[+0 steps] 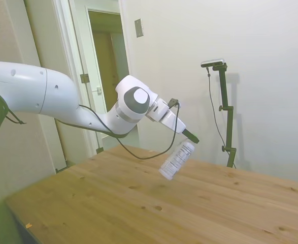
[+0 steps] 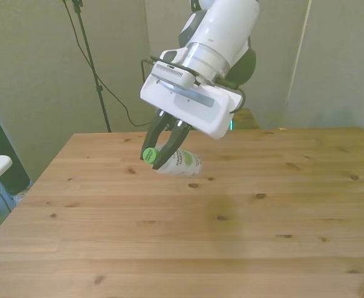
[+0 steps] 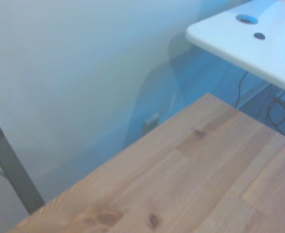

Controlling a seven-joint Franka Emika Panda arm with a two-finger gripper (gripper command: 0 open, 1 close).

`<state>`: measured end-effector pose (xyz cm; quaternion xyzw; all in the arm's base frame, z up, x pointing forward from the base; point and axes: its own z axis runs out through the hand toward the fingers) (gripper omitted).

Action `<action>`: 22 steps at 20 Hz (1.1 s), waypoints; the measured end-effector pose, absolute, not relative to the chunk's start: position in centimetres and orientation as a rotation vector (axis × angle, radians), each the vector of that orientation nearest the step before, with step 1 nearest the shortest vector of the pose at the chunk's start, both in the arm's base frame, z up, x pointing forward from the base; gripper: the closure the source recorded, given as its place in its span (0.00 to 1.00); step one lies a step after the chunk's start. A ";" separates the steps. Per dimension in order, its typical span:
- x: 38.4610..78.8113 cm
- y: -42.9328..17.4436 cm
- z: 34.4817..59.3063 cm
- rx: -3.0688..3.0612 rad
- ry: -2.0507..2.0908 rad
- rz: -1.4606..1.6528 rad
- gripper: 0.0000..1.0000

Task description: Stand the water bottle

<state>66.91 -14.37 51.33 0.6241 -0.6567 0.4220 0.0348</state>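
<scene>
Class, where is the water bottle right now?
In the side view the water bottle hangs tilted in the claw, held near its cap end, with its base low over the wooden table, near the far edge.

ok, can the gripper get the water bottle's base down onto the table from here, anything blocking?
Probably yes. The gripper is shut on the water bottle near its green cap, holding it tilted with its base low over the table. The wood around and below it looks bare, so nothing seems to block setting it upright.
</scene>
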 end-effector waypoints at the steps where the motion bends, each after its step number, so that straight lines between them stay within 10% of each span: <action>1: 67.5 -14.3 51.1 1.892 -2.021 1.345 1.00; 22: 81.3 -10.2 44.3 1.318 -1.873 1.976 1.00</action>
